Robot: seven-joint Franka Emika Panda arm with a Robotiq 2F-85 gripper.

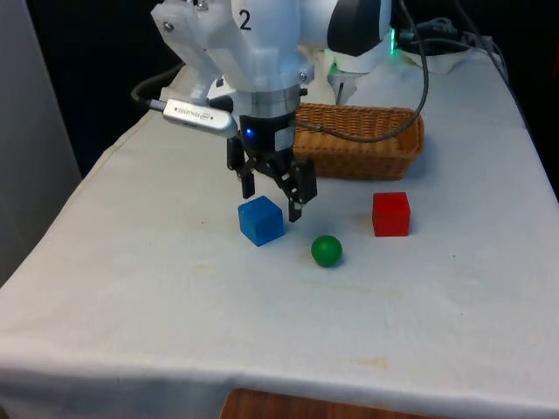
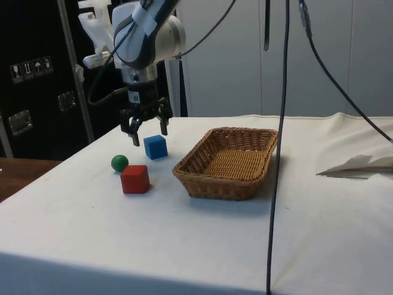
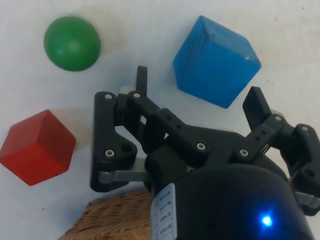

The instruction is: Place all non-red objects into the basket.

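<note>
Risk noted: I judge that a descent from here could land 1 finger on the small blue wooden cube (image 1: 261, 220), tipping or pushing it toward the green ball (image 1: 327, 250), which would roll. My black two-finger end effector (image 1: 272, 196) hangs wrist-down just above the cube, fingers spread wide and empty. Cube, ball and red cube (image 1: 390, 214) sit on the white-clothed surface (image 1: 157, 288); the woven wicker basket (image 1: 409, 140) holds nothing.

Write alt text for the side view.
An open black gripper hangs just above a blue cube on a white-clothed table. A green ball and a red cube sit nearer the camera, beside an empty wicker basket.
</note>
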